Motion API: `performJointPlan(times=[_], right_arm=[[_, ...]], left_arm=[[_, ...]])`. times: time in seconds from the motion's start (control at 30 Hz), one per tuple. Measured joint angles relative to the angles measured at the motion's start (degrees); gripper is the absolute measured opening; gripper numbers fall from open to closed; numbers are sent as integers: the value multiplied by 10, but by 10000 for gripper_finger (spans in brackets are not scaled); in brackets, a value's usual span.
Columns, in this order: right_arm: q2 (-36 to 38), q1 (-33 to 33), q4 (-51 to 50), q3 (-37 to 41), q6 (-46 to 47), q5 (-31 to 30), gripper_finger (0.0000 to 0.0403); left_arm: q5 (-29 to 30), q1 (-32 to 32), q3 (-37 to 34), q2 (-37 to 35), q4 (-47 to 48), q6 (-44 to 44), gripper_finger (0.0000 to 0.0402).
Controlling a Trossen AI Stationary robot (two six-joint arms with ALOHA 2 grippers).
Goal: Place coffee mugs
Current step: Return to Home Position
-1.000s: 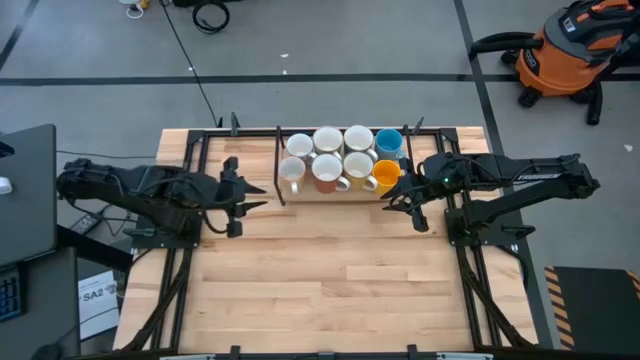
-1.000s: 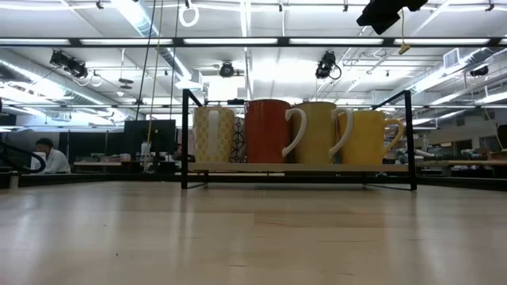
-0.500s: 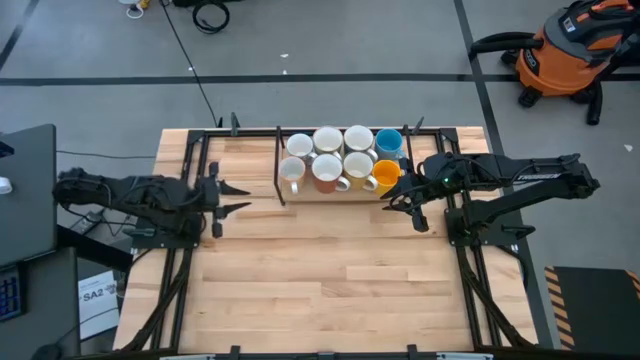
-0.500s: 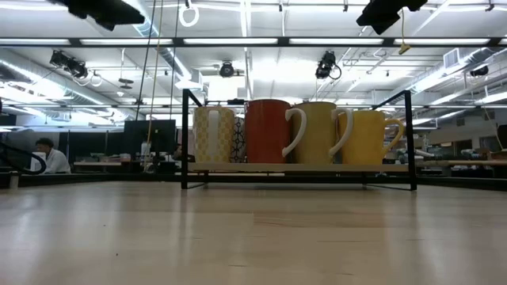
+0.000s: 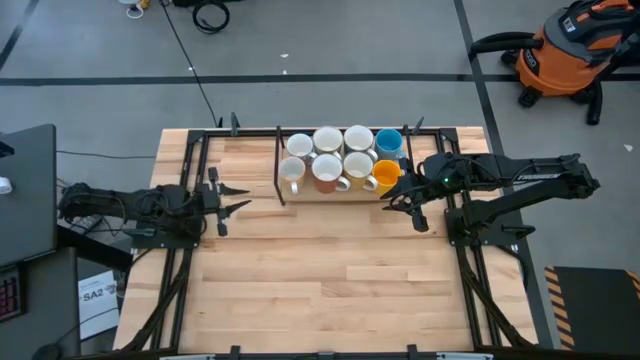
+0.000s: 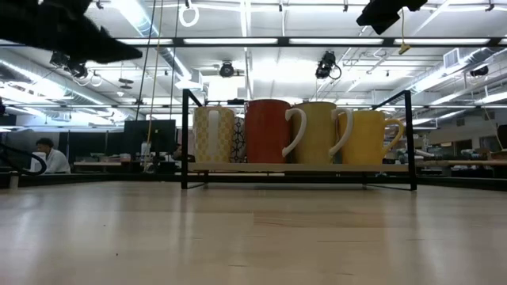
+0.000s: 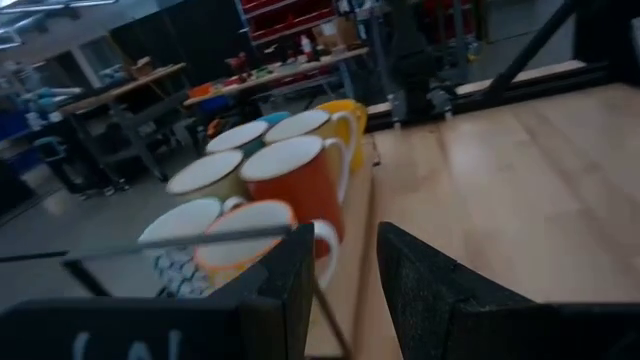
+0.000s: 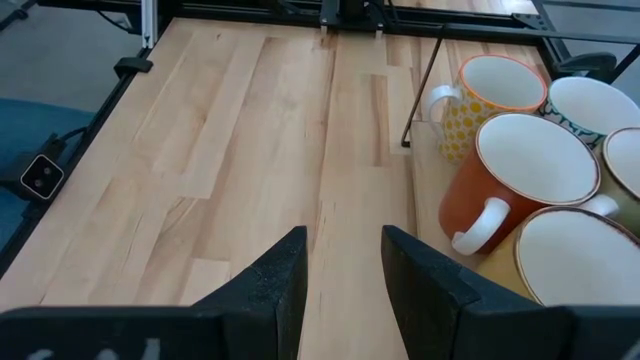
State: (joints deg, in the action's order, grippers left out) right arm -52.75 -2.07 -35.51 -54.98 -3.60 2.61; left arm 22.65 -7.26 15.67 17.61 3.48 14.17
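Observation:
Several coffee mugs (image 5: 342,158) stand upright on their bases on a wooden board inside a black wire rack (image 5: 279,178) at the table's far middle. Most are white inside; one is red-orange (image 5: 326,172), one orange-yellow (image 5: 386,177) and one blue (image 5: 389,143). My left gripper (image 5: 240,197) hovers level to the left of the rack, open, pointing at the mugs (image 7: 280,180); nothing is between its fingers (image 7: 345,285). My right gripper (image 5: 400,205) hangs open just right of the orange-yellow mug and near of the rack, tilted down over bare wood (image 8: 345,265).
Black frame rails (image 5: 190,160) run along the table's left, right and far sides. Bare wood (image 5: 330,280) fills the near half of the table. A monitor (image 5: 25,190) stands off the left edge. An orange vacuum (image 5: 565,50) sits on the floor. A person (image 6: 49,156) sits far off in the room.
My left gripper has drawn back toward the table's left edge and sunk, tipping up from a downward slant to level; in the low view its arm has come in at the top left. The gap between its fingers looks unchanged. The mugs have not moved.

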Motion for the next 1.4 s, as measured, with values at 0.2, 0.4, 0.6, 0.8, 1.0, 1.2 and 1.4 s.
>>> performJointPlan(times=[0.2,0.4,0.6,0.8,1.0,1.2,1.4], right_arm=[[0,0,0,0,0,0,135],[0,0,0,0,0,0,135],[0,0,0,0,0,0,135],[0,0,0,0,0,0,135],[0,0,1,0,0,0,135],[0,0,4,0,0,0,135],[0,0,3,0,0,0,135]], left_arm=[[-35,33,-39,-59,0,-11,119],[-64,54,-71,-120,0,-16,119],[-66,66,-98,-161,0,-29,119],[-89,76,-130,-174,-12,-41,119],[-105,87,-135,-175,-29,-49,119],[-106,91,-135,-174,-29,-81,119],[-105,91,-135,-174,-29,-103,119]])
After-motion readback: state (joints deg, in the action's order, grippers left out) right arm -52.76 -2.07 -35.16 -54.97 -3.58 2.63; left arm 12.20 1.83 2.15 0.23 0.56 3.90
